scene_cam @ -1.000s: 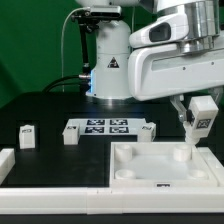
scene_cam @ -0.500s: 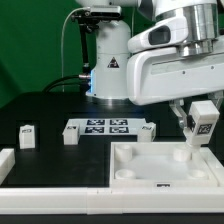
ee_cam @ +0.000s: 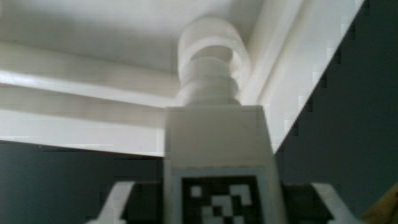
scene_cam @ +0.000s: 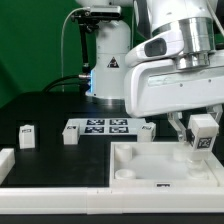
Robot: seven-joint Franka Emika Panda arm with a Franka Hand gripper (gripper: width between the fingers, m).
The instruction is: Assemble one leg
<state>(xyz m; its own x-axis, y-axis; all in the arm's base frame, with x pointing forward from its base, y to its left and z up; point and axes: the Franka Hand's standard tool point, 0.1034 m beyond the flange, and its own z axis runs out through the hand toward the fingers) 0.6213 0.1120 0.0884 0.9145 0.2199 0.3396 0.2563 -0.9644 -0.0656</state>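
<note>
My gripper (scene_cam: 203,140) is shut on a leg (scene_cam: 204,133), a small white block with a black-and-white tag, and holds it upright over the near right corner of the large white tray-like part (scene_cam: 150,163). The leg's lower end is at the mouth of the tray's corner socket. In the wrist view the held leg (ee_cam: 217,150) fills the middle, its threaded stub pointing into the tray's corner (ee_cam: 267,50), with my fingers (ee_cam: 121,200) on both sides. Three more legs lie on the table: the first (scene_cam: 27,136), the second (scene_cam: 71,134) and the third (scene_cam: 149,130).
The marker board (scene_cam: 106,126) lies flat behind the tray. A white raised-rim piece (scene_cam: 5,162) sits at the exterior view's left edge. The robot base (scene_cam: 108,60) stands at the back.
My gripper has moved down and a little toward the exterior camera with the leg, closing on the tray's near right corner.
</note>
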